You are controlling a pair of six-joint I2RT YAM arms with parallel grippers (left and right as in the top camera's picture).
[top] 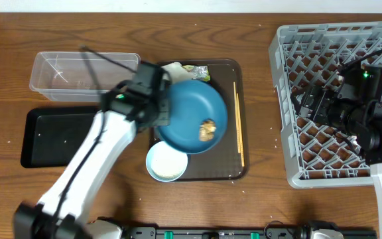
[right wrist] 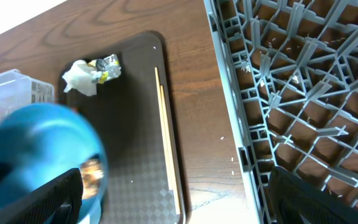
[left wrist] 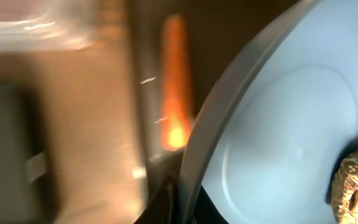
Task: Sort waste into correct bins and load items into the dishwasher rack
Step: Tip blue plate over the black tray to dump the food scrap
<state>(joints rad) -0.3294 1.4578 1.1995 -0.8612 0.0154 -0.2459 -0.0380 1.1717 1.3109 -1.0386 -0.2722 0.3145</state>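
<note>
Left hand (top: 156, 111) gripping rim of dark-blue plate (top: 190, 106), brown food lump (top: 208, 129) aboard, right hand (right wrist: 179, 199) wide over rack (top: 297, 41), wrapper (right wrist: 108, 65) print unreadable

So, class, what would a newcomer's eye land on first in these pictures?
First, the large dark-blue plate at the centre, over the brown serving tray, with a brown food lump on it and the left gripper at its left rim. Next, the big grey dishwasher rack filling the right side, with the right gripper open above it.
</note>
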